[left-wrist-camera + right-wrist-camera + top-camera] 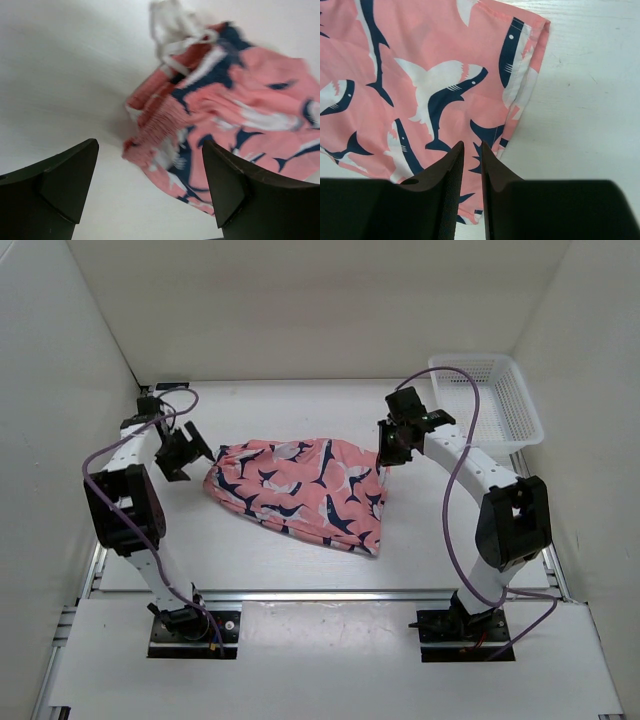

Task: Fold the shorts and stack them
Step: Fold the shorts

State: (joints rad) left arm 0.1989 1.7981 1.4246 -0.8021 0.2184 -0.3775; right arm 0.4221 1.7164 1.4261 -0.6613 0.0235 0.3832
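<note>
The white table point(250, 565) fills the walled cell. The shorts point(300, 490) lie at its centre, folded into a flat, slightly rumpled bundle that runs from 9 to 4 o'clock, shark print up. The basket point(520, 410) sits at the table's 1 o'clock corner, well apart from the shorts.

The left claw point(185, 455) hangs just beside the shorts' 9 o'clock end. In the left wrist view it point(150, 145) stands wide, with nothing between the fingers and the gathered waistband beyond them. The right claw point(392, 448) hangs over the shorts' 2 o'clock corner. In its own view it point(471, 146) shows only a narrow slit with no cloth in it, above the hem.

The white drawstring point(170, 30) lies bunched at the waistband end, on the table.
</note>
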